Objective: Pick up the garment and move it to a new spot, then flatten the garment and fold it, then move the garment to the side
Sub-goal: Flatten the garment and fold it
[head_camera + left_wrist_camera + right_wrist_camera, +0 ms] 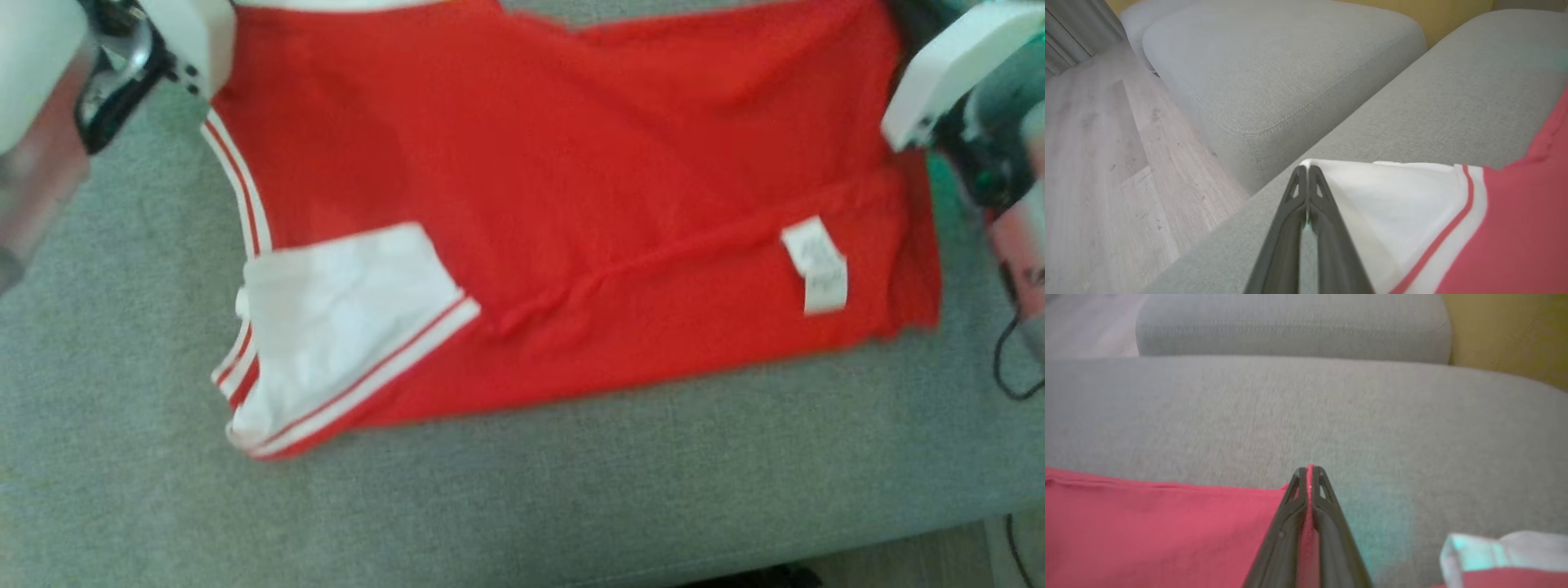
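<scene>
A red garment (571,204) with white, red-striped sleeves lies spread on the grey sofa seat (522,506), folded over so that a white care label (816,265) shows near its right edge. One white sleeve (351,310) lies folded at the lower left. In the left wrist view my left gripper (1307,171) is shut on the corner of a white sleeve (1392,204). My right gripper (1309,471) is shut on a corner of the red cloth (1167,531), a strip of red showing between its fingers. In the head view the pale forearms sit at the garment's upper left and upper right corners.
A second grey cushion (1282,61) stands beyond the seat, with pale wooden floor (1098,163) to its left. A yellow wall (1506,330) lies behind the sofa. A black cable (1008,367) hangs by my right arm. The seat's front edge and floor (898,555) are at the lower right.
</scene>
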Motion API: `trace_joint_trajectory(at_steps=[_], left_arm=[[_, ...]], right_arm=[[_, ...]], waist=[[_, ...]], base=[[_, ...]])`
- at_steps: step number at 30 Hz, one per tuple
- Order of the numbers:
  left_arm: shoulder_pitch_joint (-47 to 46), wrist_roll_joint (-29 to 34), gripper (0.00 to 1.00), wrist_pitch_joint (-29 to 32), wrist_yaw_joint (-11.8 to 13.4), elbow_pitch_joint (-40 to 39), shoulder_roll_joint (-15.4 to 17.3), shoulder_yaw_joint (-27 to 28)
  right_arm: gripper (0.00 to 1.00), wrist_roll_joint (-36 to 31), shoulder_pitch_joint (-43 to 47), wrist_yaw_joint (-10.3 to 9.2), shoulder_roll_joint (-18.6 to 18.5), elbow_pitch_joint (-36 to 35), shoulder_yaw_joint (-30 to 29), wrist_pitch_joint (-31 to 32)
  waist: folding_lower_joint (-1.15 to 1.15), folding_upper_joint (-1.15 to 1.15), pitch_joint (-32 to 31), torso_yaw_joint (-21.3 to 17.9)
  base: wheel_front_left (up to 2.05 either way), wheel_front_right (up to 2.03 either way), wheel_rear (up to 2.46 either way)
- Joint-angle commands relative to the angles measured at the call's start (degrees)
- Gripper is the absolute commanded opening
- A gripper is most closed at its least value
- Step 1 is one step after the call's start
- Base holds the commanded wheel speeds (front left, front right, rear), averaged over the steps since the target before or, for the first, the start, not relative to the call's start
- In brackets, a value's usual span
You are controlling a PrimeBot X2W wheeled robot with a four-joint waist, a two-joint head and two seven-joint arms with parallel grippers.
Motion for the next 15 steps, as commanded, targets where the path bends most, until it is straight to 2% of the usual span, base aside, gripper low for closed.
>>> trace_joint_trajectory(at_steps=[1,6,10,15], left_arm=[[-5.6,0.9,0.00,-2.2,0.1,0.5,1.5,2.5],[-7.7,2.2,0.00,-10.1,0.5,4.8,-0.3,4.2],[-6.5,1.0,0.00,-12.1,0.4,6.4,-1.6,4.8],[-1.8,-1.5,0.00,-13.9,0.2,4.1,-1.1,6.2]], right_arm=[[0.00,0.2,-2.1,-0.05,-0.9,-1.1,-0.9,-1.5],[0.00,-0.5,-5.0,-0.05,-0.6,1.1,-4.1,-6.1],[0.00,-0.7,-4.6,-0.05,-0.4,2.1,-4.5,-7.6],[0.00,0.9,-0.4,-0.05,-1.1,0.7,-4.4,-9.2]], waist=[[0.00,0.00,0.0,0.1],[0.00,0.00,-0.4,1.0],[0.00,0.00,-1.5,1.8],[0.00,0.00,-3.2,2.8]], base=[[0.00,0.00,0.00],[0.00,0.00,0.00],[0.00,0.00,0.00],[0.00,0.00,0.00]])
